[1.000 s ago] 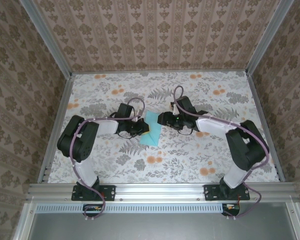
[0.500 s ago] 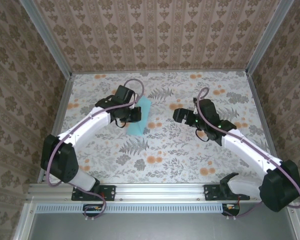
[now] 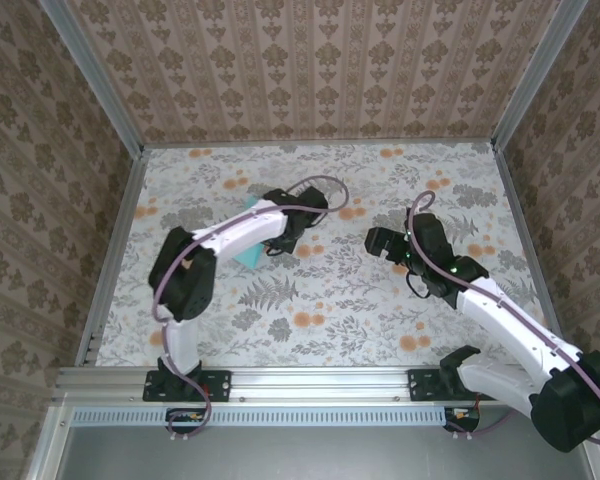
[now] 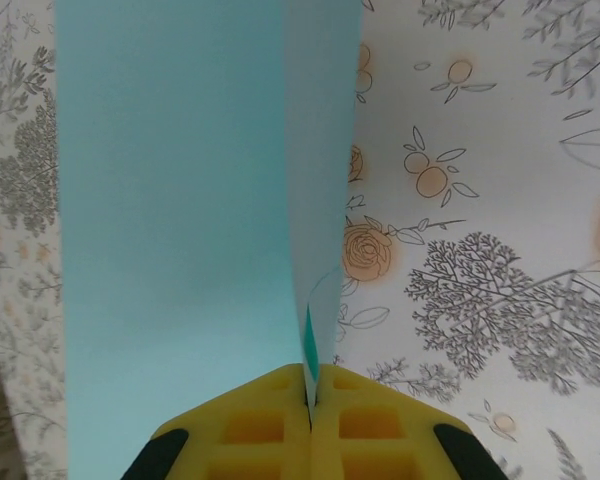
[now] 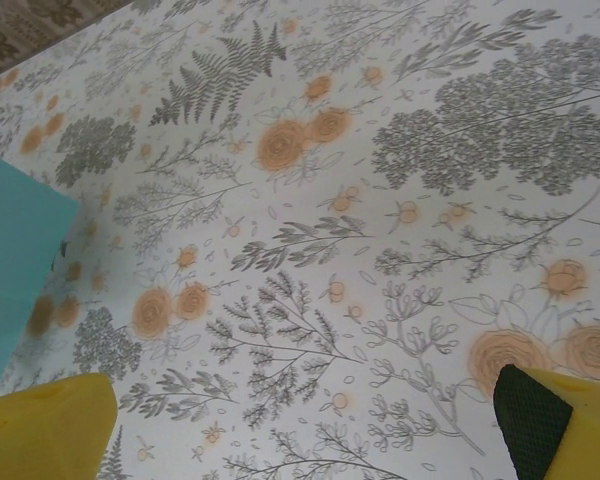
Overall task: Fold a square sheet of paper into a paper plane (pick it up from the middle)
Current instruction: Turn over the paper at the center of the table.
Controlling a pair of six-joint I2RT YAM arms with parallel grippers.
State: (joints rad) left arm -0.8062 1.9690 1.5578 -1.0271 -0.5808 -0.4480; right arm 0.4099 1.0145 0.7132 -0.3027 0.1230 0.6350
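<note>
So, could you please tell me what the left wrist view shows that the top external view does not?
Left wrist view: the left hand up close, its yellow pads shut on the teal paper at a folded edge, layers distinguishable. Top external view: the right hand, open and well apart from the paper, plus the patterned walls. Shared: the teal paper and the floral table.

The top external camera looks down from high over the near edge, taking in the floral table (image 3: 330, 320). Both wrist cameras sit close above it, sharing the teal sheet (image 4: 170, 200) left of centre.
</note>
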